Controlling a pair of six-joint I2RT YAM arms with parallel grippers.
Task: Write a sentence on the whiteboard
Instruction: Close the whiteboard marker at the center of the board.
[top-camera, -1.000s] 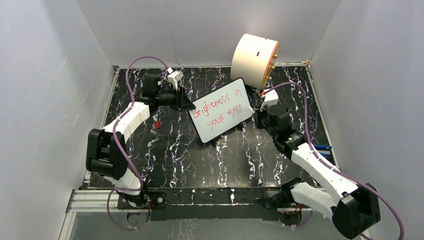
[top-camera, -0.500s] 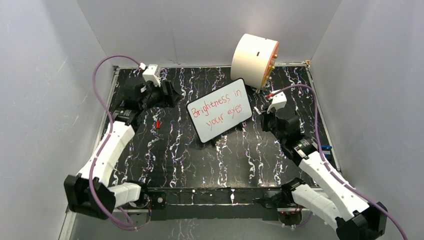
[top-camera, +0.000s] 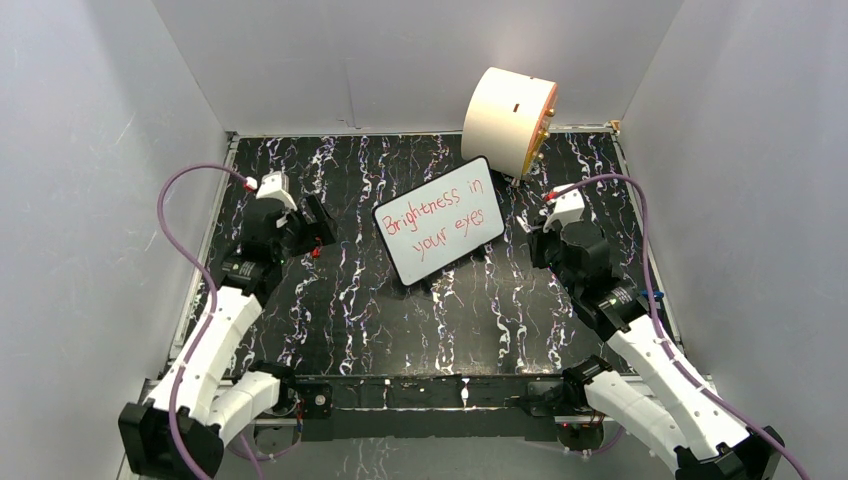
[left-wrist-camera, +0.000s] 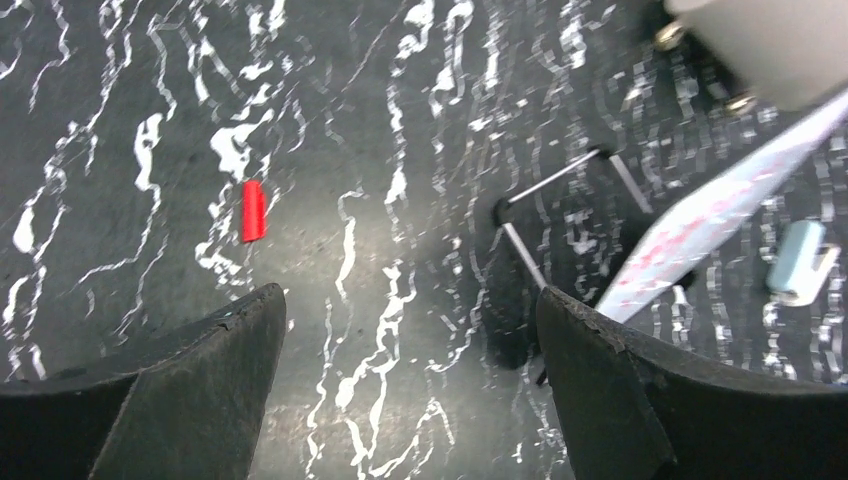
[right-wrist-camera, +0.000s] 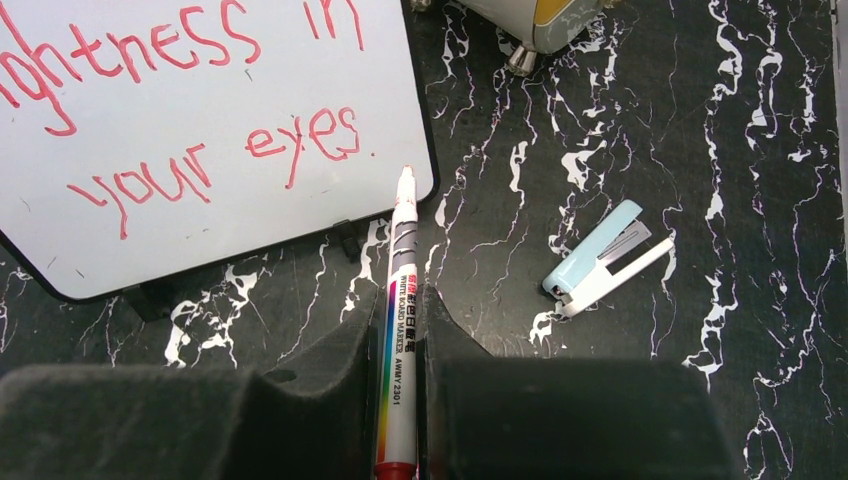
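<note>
From above, the whiteboard (top-camera: 440, 222) stands propped between my grippers, the sentence (top-camera: 447, 213) in red across it. Left wrist: the left gripper (left-wrist-camera: 410, 300) gapes wide and empty, and a small red piece (left-wrist-camera: 254, 211) lies ahead of its left finger. Right wrist: the right gripper (right-wrist-camera: 400, 325) clamps the marker (right-wrist-camera: 400, 260), whose tip sits ahead at the board's corner. The board looks light, stiff and easily tipped; I'd take it by the rim.
</note>
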